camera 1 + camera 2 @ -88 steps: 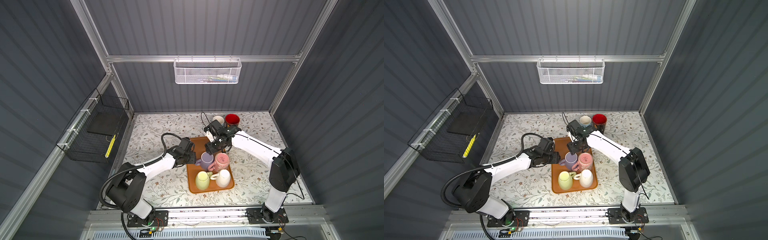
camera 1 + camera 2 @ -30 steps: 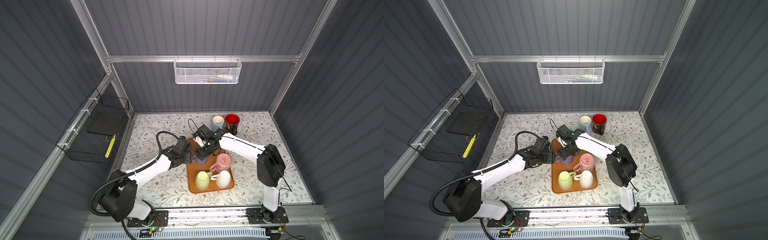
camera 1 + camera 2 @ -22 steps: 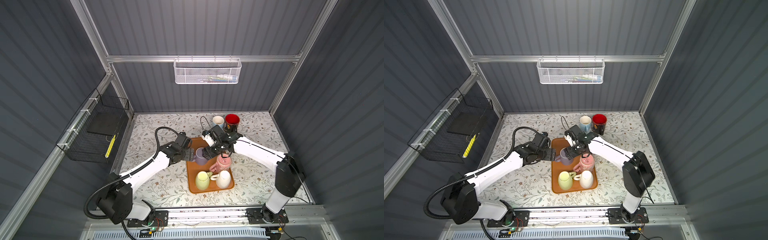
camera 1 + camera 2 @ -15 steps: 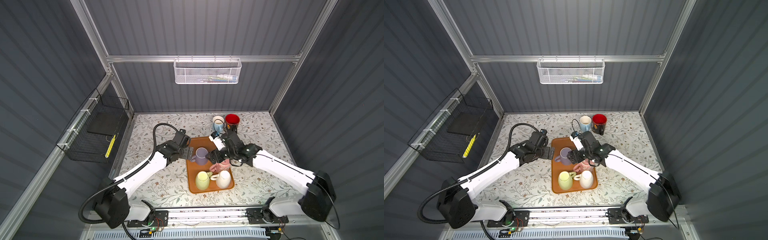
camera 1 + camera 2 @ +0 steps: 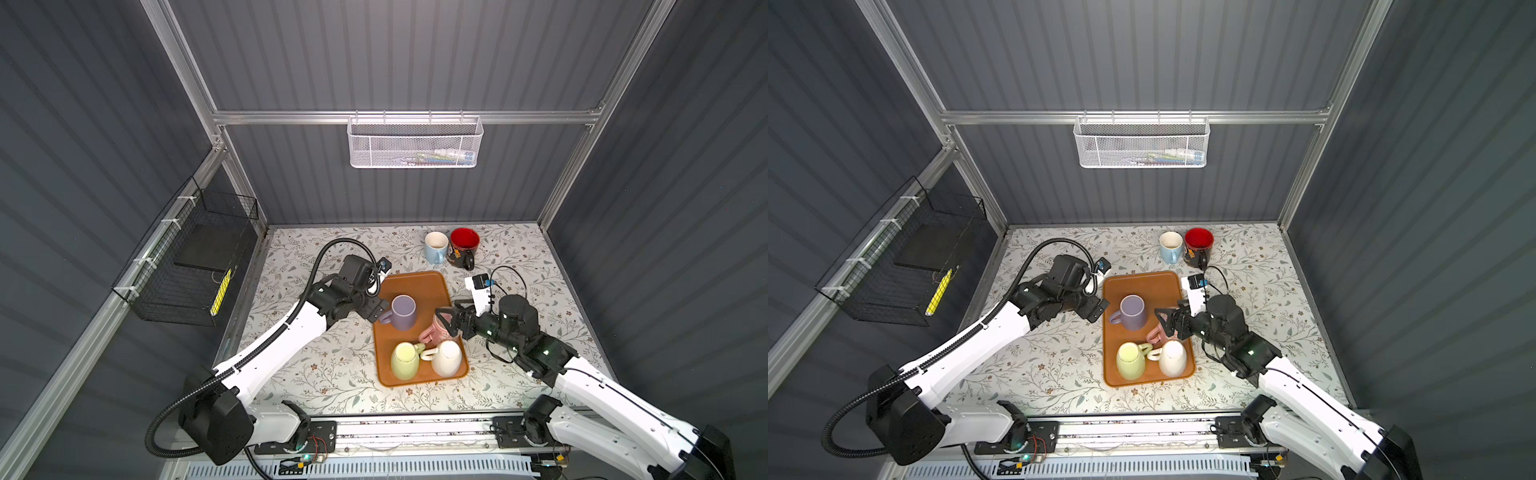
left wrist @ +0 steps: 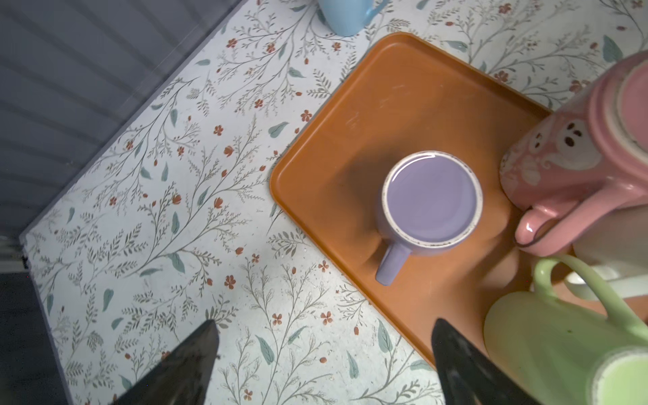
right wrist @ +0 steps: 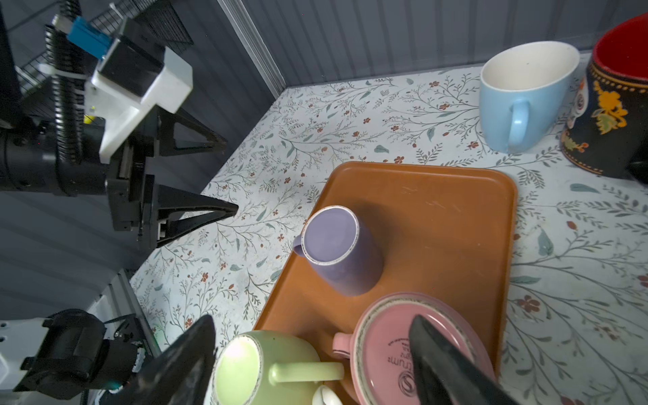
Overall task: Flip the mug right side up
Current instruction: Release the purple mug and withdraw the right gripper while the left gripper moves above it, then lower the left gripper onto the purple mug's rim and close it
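On the orange tray stand several mugs, flat bases up. The purple mug stands free, its handle toward my left gripper. That gripper is open and empty, hovering over the table just left of the tray's edge. The pink mug stands beside the purple one. My right gripper is open above it. One of its fingers is over the pink base and the other is out past the green mug. Neither gripper holds anything.
A cream mug stands next to the green mug at the tray's near end, their handles touching. A blue mug and a black mug with a red inside stand upright at the back. A wire basket hangs on the left wall.
Both grippers have left the purple mug. The left one opened and rose. The right arm swung round to the tray's right side and now hovers over the pink mug.
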`<action>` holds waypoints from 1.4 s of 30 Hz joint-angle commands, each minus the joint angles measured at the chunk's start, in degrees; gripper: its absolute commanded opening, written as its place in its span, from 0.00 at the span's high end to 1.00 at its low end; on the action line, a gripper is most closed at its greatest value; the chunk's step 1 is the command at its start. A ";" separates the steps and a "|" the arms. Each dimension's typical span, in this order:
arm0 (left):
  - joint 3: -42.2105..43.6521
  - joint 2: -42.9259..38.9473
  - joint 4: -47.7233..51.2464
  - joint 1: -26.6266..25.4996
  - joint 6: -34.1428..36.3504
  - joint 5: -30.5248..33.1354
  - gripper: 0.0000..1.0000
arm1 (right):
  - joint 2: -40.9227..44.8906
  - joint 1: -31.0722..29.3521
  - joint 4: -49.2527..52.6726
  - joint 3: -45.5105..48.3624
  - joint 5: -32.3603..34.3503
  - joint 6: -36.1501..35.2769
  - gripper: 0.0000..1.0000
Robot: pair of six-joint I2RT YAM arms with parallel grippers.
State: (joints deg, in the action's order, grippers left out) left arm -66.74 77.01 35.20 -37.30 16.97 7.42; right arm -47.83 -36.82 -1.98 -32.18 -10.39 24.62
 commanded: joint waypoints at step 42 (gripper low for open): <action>-9.33 25.26 5.93 2.49 24.71 -18.14 0.54 | 11.81 1.91 -11.25 11.33 6.63 6.72 0.35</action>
State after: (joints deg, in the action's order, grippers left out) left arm -74.81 100.84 40.25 -35.14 40.16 -8.49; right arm -35.90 -35.22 -11.11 -21.58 -4.71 31.07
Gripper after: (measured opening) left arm 0.467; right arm 0.651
